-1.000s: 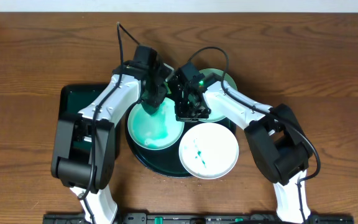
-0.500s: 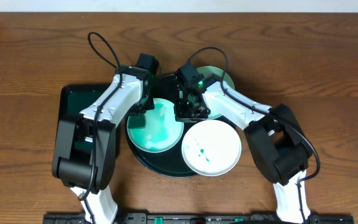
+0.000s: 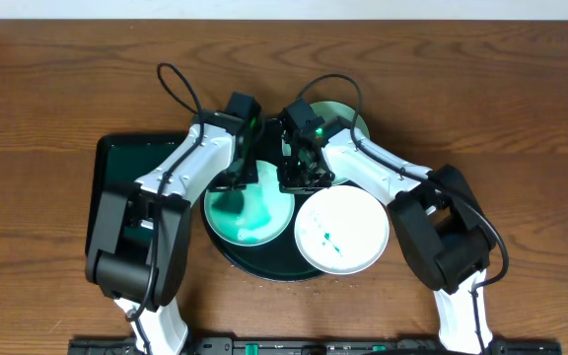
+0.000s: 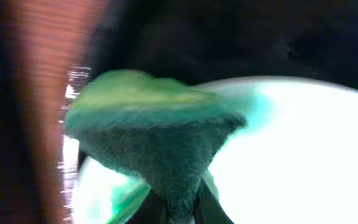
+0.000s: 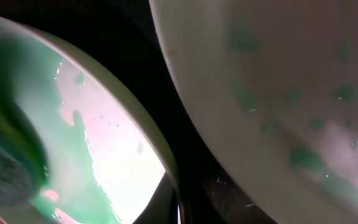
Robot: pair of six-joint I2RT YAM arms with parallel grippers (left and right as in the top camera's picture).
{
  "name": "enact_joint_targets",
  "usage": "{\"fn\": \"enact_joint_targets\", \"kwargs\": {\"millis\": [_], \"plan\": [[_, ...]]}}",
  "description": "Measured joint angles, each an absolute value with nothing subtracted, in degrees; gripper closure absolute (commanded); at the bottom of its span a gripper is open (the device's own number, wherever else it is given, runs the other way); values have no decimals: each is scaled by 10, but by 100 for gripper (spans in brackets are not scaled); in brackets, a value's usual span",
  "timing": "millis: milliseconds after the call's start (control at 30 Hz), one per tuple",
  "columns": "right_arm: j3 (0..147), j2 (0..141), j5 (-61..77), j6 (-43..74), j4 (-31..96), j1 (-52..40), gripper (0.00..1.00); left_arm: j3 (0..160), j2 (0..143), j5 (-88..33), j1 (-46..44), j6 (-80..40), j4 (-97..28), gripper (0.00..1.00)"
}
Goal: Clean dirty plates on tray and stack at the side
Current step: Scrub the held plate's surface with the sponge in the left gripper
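On the wooden table [image 3: 47, 89], the round tray [image 3: 254, 268] is set centrally, with a rectangular tray [image 3: 126, 158] just beside it. A green-smeared plate [image 3: 254, 222] is seen on the round tray, a spotted plate [image 3: 348, 232] overhanging its rim, and a third plate [image 3: 348, 123] behind. The left gripper [image 3: 237, 179] is clamped on a green sponge [image 4: 148, 124] held over the smeared plate. The right gripper [image 3: 304, 179] is closed tight at that plate's rim.
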State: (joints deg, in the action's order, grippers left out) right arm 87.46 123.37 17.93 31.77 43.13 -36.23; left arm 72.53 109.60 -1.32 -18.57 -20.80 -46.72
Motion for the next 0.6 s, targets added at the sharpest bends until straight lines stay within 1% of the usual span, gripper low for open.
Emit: {"fn": "enact_joint_targets", "kwargs": {"millis": [100, 233, 600], "plan": [[875, 1234, 179, 318, 431, -362, 99, 723, 1096, -77, -195, -180, -463, 93], [875, 1234, 179, 317, 431, -362, 99, 723, 1096, -128, -206, -163, -462, 93], [874, 1234, 181, 318, 432, -362, 99, 722, 1098, -109, -193, -169, -458, 93]]}}
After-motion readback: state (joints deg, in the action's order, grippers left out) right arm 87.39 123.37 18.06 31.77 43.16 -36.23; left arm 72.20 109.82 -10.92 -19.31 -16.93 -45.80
